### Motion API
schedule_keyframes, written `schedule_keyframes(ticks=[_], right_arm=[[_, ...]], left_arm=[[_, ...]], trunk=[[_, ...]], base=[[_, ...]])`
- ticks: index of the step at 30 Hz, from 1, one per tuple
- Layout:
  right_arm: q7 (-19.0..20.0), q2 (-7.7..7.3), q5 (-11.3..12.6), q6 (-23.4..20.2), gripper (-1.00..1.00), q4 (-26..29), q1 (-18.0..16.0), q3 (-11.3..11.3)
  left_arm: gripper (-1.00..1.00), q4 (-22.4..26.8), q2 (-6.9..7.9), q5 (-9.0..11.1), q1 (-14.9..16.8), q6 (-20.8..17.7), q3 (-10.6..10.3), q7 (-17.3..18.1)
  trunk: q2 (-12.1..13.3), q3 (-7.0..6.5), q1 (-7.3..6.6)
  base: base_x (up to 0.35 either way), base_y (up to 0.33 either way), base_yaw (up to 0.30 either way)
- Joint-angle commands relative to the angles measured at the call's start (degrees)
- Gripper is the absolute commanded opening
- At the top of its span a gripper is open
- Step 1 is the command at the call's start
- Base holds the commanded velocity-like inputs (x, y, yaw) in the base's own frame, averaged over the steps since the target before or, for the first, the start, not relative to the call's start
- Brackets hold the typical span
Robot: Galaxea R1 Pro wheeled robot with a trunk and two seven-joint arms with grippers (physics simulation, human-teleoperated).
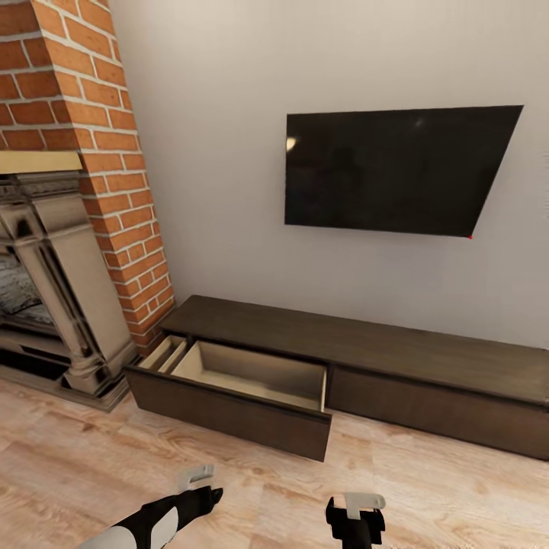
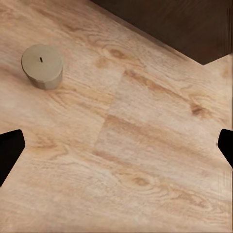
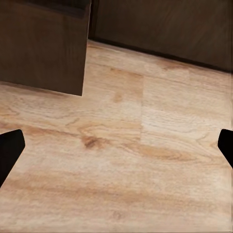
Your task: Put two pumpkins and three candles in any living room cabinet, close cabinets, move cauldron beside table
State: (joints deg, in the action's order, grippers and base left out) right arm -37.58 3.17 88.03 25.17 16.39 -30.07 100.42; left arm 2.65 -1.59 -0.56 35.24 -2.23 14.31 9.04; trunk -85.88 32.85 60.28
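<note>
Over by the brick chimney stands the ornate fireplace [image 1: 69, 305], and just right of it the cabinet [image 1: 366, 358] runs along the wall with its left drawer [image 1: 244, 381] pulled out, pale inside and apparently empty. Down on the wooden floor [image 1: 91, 473] a lone candle [image 2: 42, 65] stands upright, in front of the left hand [image 2: 116, 145], whose fingers are spread wide on nothing. It looks light, rigid and smooth-sided, so I'd pinch it across its round flanks, low down, not by the wick. The right hand [image 3: 116, 145] hangs equally wide, near the drawer's corner.
</note>
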Motion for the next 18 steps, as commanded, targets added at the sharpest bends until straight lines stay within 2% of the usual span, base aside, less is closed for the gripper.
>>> schedule_keyframes(ticks=[1,9,18], right_arm=[[-0.2,0.0,0.5,0.2,1.0,0.1,-0.1,0.5],[-0.2,0.03,0.5,0.2,1.0,0.1,-0.1,0.5],[-0.2,0.09,0.5,0.2,1.0,0.1,-0.1,0.5]], left_arm=[[1.0,0.1,0.0,-0.1,0.0,-0.2,0.4,0.2],[1.0,0.1,-0.08,-0.1,0.0,-0.2,0.4,0.2],[1.0,0.1,-0.16,-0.1,0.0,-0.2,0.4,0.2]], trunk=[[0.4,-0.13,-0.23],[3.6,-1.49,-1.99],[7.2,-2.33,-3.96]], base=[[0.0,0.0,-0.218],[0.0,0.0,-0.251],[0.0,0.0,-0.051]])
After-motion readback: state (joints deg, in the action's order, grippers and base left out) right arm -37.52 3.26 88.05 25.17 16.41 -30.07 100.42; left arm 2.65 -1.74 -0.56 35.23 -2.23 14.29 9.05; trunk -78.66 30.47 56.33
